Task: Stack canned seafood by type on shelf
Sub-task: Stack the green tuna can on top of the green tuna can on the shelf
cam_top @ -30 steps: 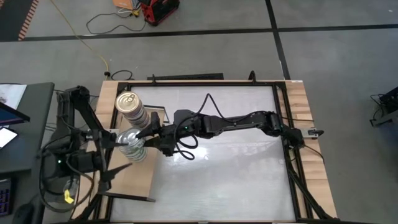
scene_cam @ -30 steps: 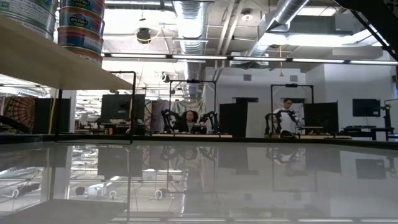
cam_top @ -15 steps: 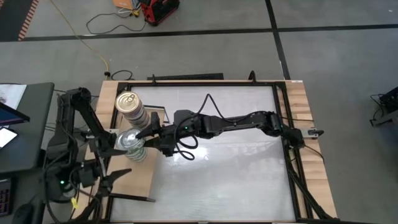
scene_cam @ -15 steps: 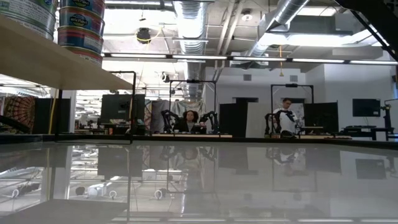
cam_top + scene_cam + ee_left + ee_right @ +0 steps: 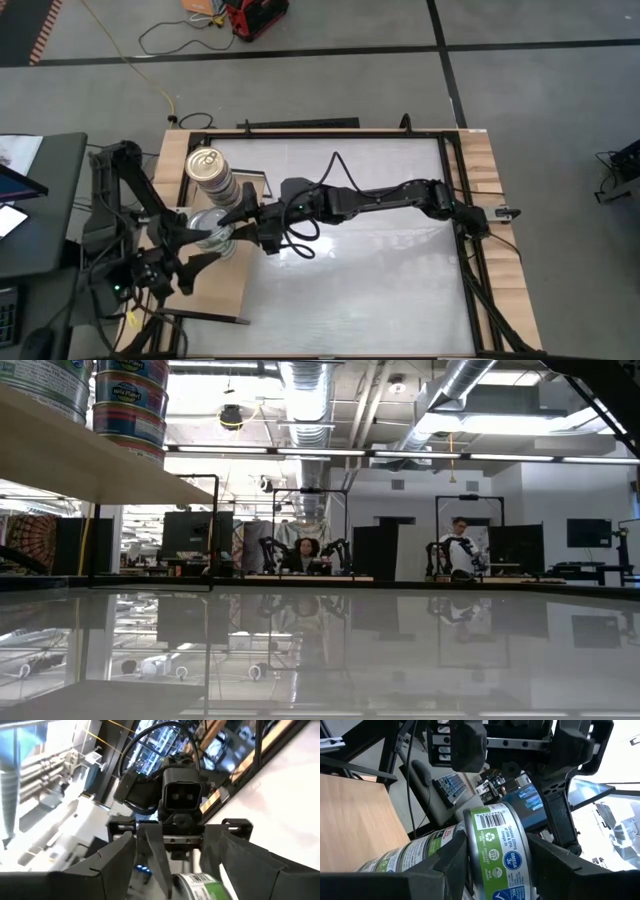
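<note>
- Glossy white tabletop, light wood shelf with thin black frame at its left end.
- Two stacks of flat round tins on shelf: gold-top stack, silver-top stack.
- Right gripper pinching green-label tin at silver-top stack.
- Left gripper just beside that stack, jaws spread, holding nothing.
</note>
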